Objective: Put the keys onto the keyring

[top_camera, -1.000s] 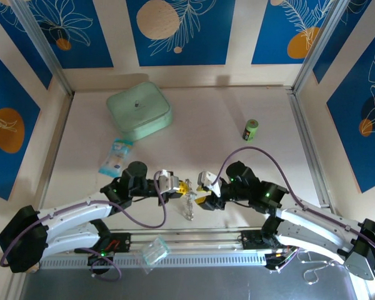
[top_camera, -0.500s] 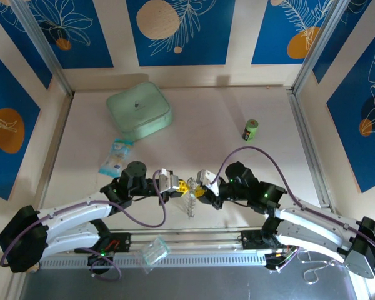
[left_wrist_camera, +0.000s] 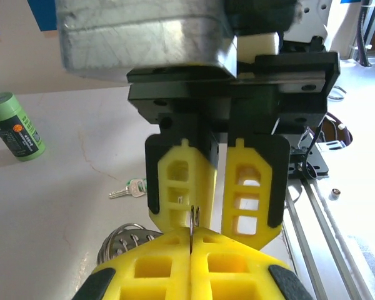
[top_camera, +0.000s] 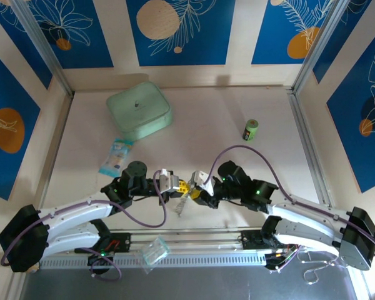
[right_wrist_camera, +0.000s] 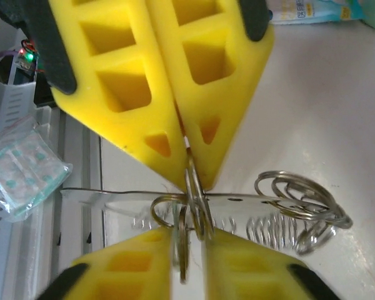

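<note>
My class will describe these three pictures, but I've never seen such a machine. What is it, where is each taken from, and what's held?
It is a robot: a left arm and a right arm bolted to a table. One picture looks down from above; the others come from a camera on each wrist. On the table lie a mint-green box, a green can, a packet and a green-headed key. The left jaws are shut on a wire keyring; the right jaws sit either side of it, grip unclear.
</note>
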Motion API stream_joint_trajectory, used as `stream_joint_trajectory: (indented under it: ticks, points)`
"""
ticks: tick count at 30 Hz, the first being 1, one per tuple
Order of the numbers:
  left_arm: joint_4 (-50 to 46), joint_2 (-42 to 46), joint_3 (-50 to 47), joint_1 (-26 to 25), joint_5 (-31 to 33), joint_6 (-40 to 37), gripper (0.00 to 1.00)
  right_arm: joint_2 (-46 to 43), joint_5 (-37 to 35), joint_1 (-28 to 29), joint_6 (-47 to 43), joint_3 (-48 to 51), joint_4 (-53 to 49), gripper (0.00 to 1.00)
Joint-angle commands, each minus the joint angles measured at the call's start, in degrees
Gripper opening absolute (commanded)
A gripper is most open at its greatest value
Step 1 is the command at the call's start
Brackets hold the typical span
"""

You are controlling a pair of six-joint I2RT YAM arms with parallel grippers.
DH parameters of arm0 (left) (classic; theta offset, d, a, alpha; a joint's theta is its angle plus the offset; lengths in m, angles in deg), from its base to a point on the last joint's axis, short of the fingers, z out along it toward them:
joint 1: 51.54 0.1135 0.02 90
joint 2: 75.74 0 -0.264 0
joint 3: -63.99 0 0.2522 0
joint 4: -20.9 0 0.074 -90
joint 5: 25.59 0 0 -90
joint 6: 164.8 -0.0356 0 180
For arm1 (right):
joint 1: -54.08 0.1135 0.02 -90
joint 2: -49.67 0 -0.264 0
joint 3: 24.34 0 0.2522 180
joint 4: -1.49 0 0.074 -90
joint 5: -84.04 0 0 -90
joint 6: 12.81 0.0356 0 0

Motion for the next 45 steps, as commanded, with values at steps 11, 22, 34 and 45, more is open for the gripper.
stream_joint_trajectory:
  ticks: [11,22,34,45]
  points:
    - [2.55,0.66,0.82,-0.47,-2.35,-1.79,0.0,-9.61,-1.76,-0.85,0.19,1.73,1.21,0.3]
    - [3.24,0.85,0.62,-0.47,-2.59,-1.43,0.0,-5.36,-0.29,-0.76,0.73,1.21,6.11,0.23]
    - [-7.59,1.93,3.42,-0.47,1.78,-4.51,0.3,-3.56,-0.16,-0.83,-4.54,-2.79,0.19,0.0]
    - [-26.16,0.49,11.15,-0.47,3.95,-13.43,0.2,4.64,-1.15,-0.42,-16.74,-16.38,-19.45,0.0]
